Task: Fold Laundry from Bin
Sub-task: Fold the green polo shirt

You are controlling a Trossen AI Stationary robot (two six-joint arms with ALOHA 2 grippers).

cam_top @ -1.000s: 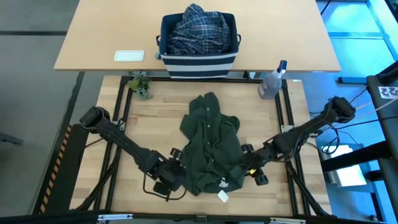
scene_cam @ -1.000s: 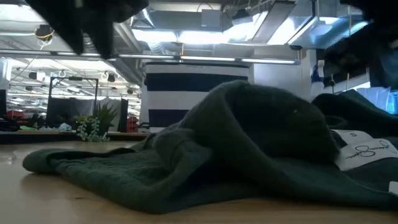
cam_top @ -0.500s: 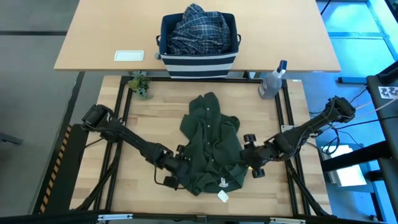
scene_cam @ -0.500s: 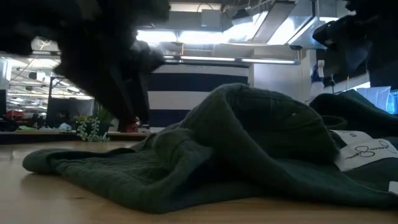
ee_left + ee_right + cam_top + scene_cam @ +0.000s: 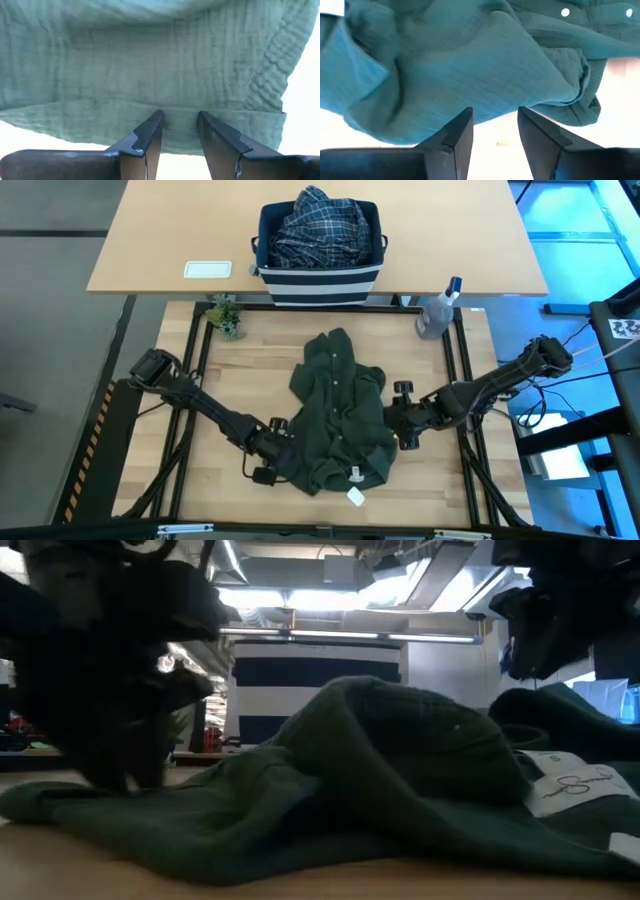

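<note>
I have the olive-green garment (image 5: 340, 412) crumpled on the desk (image 5: 250, 370) before the bin (image 5: 318, 255). Left end effector (image 5: 283, 461) and right end effector (image 5: 396, 423) flank it, fingers apart, nothing clamped. I judge I'm reaching; next, pinch both edges and spread.

Crinkled matt green cloth garment (image 5: 338, 415), pale wood-grain table (image 5: 230, 385), striped fabric bin (image 5: 318, 278)

Light butcher-block wooden worktable (image 5: 240, 375), black metal frame along edges. Directly on it:
- crumpled dark olive-green cloth garment (image 5: 340, 410), near centre, white tag at near edge
- small green potted plant (image 5: 225, 316), far left corner
- clear spray bottle, blue cap (image 5: 437, 312), far right corner

Behind: tan tabletop (image 5: 160, 240), bearing navy white-striped fabric bin (image 5: 320, 278), flat white rectangular object (image 5: 208, 269) beside it.
</note>
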